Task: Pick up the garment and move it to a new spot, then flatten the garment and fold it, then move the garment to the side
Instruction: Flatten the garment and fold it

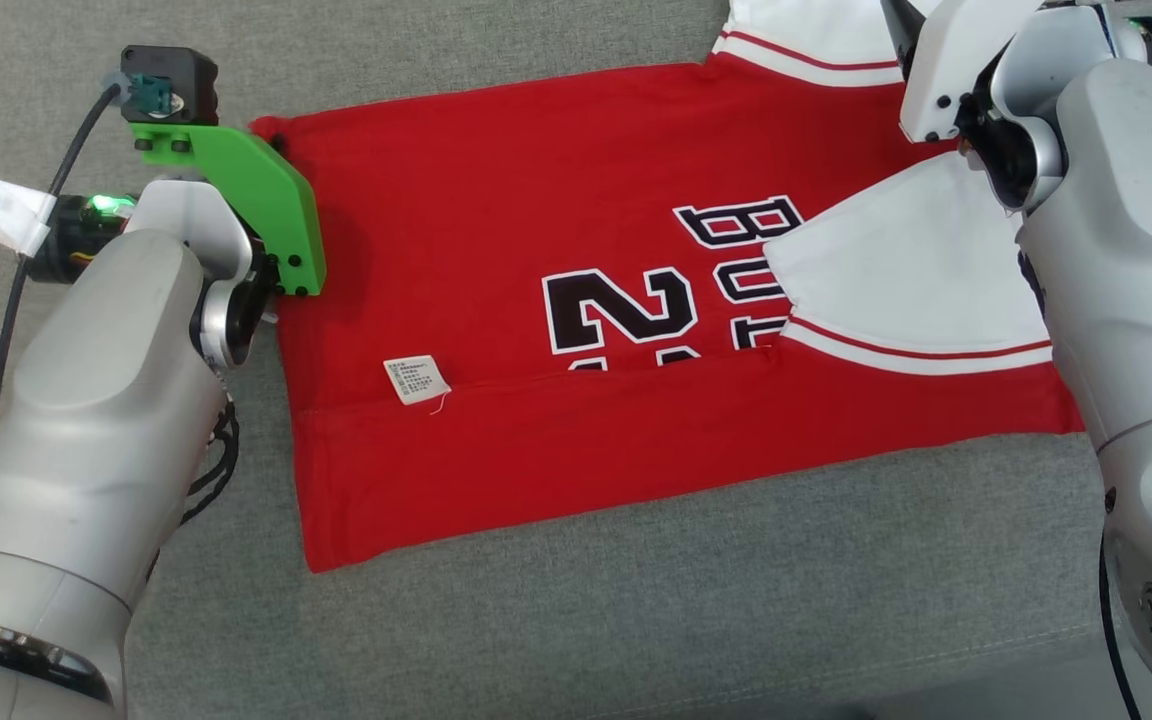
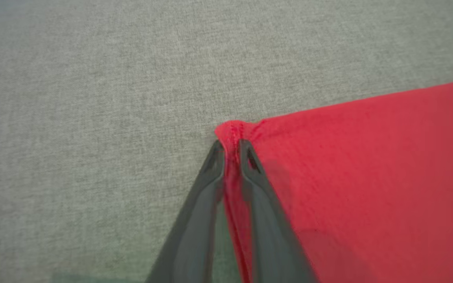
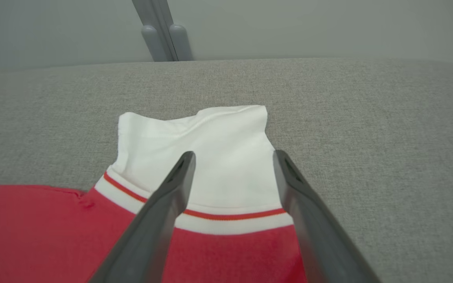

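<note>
The garment [image 1: 536, 300] is a red jersey with white sleeves and black lettering, spread on grey fabric with its near edge folded up. In the left wrist view my left gripper [image 2: 231, 147] is shut on the garment's [image 2: 368, 177] red hem corner, with cloth pinched between the two dark fingertips. In the head view that corner lies at the far left, by the green wrist bracket [image 1: 256, 190]. My right gripper [image 3: 234, 157] is open above the far white sleeve [image 3: 199, 149], its fingers astride the cloth with nothing clamped.
The grey upholstered surface [image 1: 636, 600] runs all around the garment. A white care label [image 1: 416, 380] lies on the red cloth. A near white sleeve [image 1: 896, 270] is folded over the lettering. Grey posts [image 3: 163, 35] stand beyond the far edge.
</note>
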`<state>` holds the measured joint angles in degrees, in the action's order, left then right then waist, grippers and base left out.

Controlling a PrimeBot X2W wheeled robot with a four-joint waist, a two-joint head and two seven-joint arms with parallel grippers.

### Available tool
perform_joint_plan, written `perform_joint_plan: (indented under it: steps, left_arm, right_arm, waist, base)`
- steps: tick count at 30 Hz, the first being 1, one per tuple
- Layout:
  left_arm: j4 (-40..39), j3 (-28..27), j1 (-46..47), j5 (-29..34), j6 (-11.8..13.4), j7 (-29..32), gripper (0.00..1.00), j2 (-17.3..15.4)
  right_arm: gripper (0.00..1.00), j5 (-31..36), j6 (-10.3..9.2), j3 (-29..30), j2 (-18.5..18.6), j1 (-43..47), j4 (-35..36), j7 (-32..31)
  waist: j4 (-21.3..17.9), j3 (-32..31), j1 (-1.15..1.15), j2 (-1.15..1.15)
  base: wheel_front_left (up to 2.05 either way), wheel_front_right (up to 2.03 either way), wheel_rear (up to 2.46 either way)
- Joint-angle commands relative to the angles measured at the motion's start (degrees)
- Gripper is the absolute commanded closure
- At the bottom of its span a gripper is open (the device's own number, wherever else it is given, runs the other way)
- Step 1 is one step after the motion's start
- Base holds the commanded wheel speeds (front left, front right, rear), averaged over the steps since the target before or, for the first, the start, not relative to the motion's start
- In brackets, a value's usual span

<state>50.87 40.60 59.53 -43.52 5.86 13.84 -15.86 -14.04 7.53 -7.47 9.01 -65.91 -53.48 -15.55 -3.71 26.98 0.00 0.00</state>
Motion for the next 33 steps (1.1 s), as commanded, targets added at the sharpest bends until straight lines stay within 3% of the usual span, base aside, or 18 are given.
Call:
perform_joint_plan:
  steps: [1, 7, 13, 21, 31, 33]
  left_arm:
    - [1.42, 0.13, -0.23, -0.64, -0.18, 0.3, 1.0, -0.12]
    - [1.81, 0.15, 1.85, -0.65, -1.24, -2.04, 1.0, 2.34]
    - [2.25, 1.43, 2.64, 0.02, -2.17, -5.22, 1.0, 6.04]
    - [2.35, 3.37, 3.48, 0.74, -3.41, -7.94, 1.0, 10.0]
    - [2.77, 4.7, 3.8, 0.68, -4.08, -8.93, 1.0, 11.42]
    - [3.14, 4.81, 3.7, 0.39, -4.19, -8.91, 1.0, 11.5]
  right_arm:
    - [0.0, -0.37, -0.08, -0.28, 0.41, -1.06, -0.65, -0.16]
    - [0.0, -0.22, -0.08, 0.75, 2.63, -4.35, -3.55, 0.14]
    - [0.0, 1.75, -0.08, 5.6, 6.24, -7.48, -8.07, 2.17]
    - [0.0, 8.44, -0.09, 8.77, 9.96, -11.32, -13.75, 0.19]
    - [0.0, 13.5, -0.03, 9.17, 8.46, -12.0, -17.21, -3.03]
    - [0.29, 14.06, -0.03, 8.59, 8.39, -11.88, -17.86, -4.47]
  waist:
    - [0.45, 0.45, 0.0, 0.0]
    - [2.8, 2.59, 0.0, 0.0]
    - [6.87, 4.18, 0.0, 0.0]
    - [11.44, 6.48, 0.0, 0.0]
    - [12.9, 8.27, 0.0, 0.0]
    - [12.75, 8.18, 0.0, 0.0]
  base:
    - [0.0, 0.0, 0.0]
    - [0.0, 0.0, 0.0]
    - [0.0, 0.0, 0.0]
    - [0.0, 0.0, 0.0]
    - [0.0, 0.0, 0.0]
    - [0.0, 0.0, 0.0]
